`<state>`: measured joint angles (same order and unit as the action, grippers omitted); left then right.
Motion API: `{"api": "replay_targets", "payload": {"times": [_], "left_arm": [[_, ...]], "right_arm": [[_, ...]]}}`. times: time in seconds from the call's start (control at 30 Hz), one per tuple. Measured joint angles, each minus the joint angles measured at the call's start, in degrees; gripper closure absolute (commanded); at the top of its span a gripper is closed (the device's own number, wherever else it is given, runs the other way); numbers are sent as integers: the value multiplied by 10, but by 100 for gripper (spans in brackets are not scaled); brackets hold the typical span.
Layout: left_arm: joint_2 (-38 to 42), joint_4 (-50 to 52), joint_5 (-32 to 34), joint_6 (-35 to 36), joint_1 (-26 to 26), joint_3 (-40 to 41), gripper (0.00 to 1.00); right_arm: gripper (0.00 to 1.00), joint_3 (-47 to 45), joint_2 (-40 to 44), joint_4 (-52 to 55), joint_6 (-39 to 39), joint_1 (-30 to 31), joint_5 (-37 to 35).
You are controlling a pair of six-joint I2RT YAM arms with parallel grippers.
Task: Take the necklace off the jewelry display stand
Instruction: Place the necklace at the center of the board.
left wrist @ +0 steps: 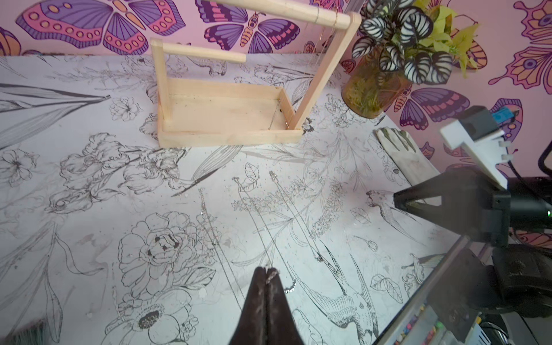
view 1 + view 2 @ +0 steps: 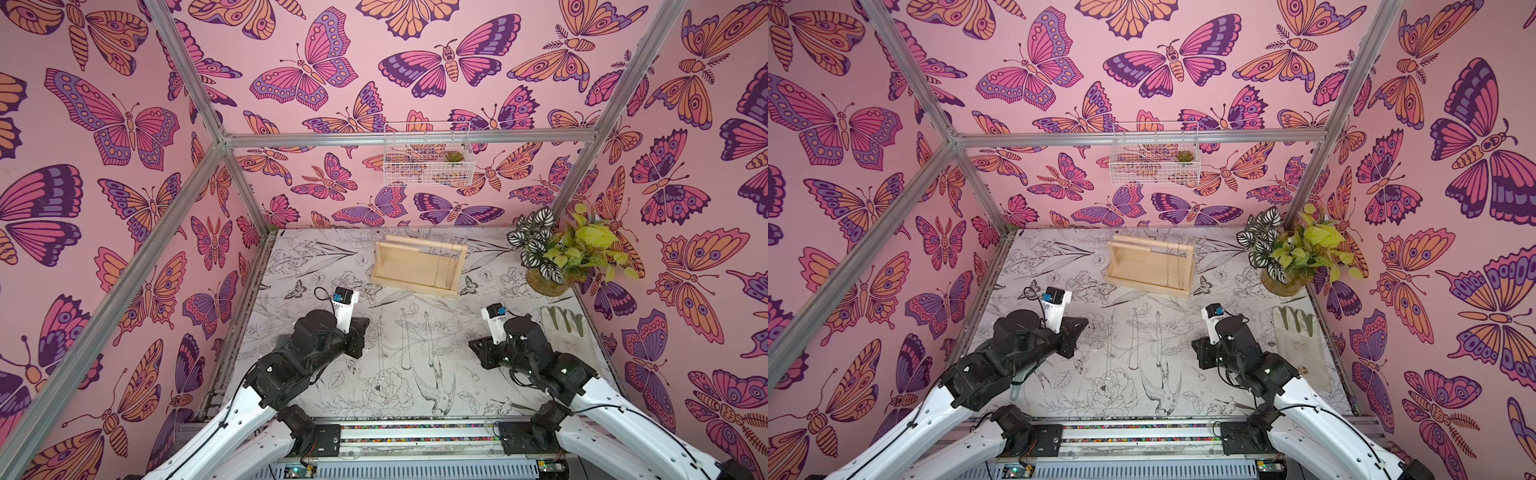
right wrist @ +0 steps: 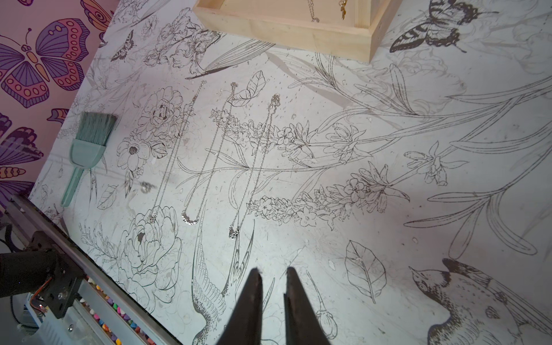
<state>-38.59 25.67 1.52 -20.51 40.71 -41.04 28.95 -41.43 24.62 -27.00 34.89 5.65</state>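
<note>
Well beyond the left tool (image 1: 265,271) sits the stand (image 1: 221,115).

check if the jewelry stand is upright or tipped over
Upright: the jewelry display stand rests flat on its base board, side uprights rising to the crossbar on top.

— What's the room like?
— Pink walls (image 2: 365,91) printed with big purple and orange butterflies, silver metal bars (image 2: 311,140) running along the corners.
— And the far wall?
— A white wire basket (image 2: 428,174) hangs there, with a small succulent (image 2: 453,156) in it.
— The floor?
— A white tabletop (image 2: 316,257) inked with flowers and birds, and leafy potted plants (image 2: 573,245) in the far right corner. The light is soft and even.
</note>
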Motion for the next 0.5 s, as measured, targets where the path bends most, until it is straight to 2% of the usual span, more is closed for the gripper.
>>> {"api": "replay_targets", "payload": {"times": [0.27,0.5], "left_arm": [[53,27,52,-53,66,34,100],[82,57,85,-80,101,34,100]], "right_arm": [[82,0,22,16,-1,0,0],[82,-6,49,35,-7,0,0]]}}
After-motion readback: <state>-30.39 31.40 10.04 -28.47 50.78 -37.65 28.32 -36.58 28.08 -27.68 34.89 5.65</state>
